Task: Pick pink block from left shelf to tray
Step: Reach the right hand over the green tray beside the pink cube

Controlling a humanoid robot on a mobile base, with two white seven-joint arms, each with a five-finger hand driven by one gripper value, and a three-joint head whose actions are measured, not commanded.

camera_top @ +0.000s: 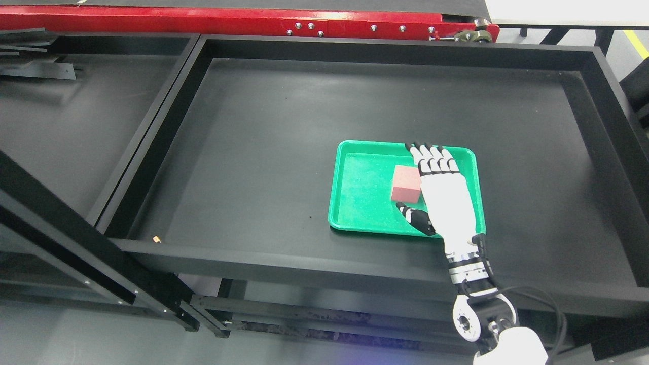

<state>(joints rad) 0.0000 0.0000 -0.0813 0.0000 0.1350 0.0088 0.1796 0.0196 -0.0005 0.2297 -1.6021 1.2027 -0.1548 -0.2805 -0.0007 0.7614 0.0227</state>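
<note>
Pink block [406,184] just left of open robot hand [440,192]

Single head view, looking steeply down from above and in front, facing the black shelf bay [263,152], red rail [218,23] running along the top edge, green tray [355,213] sitting near, right of centre

The block [406,183] lies in the tray [362,203], at about its middle, the tray sits right of centre in the big bin [263,152], and the hand [446,195] lies just right of the block.
</note>
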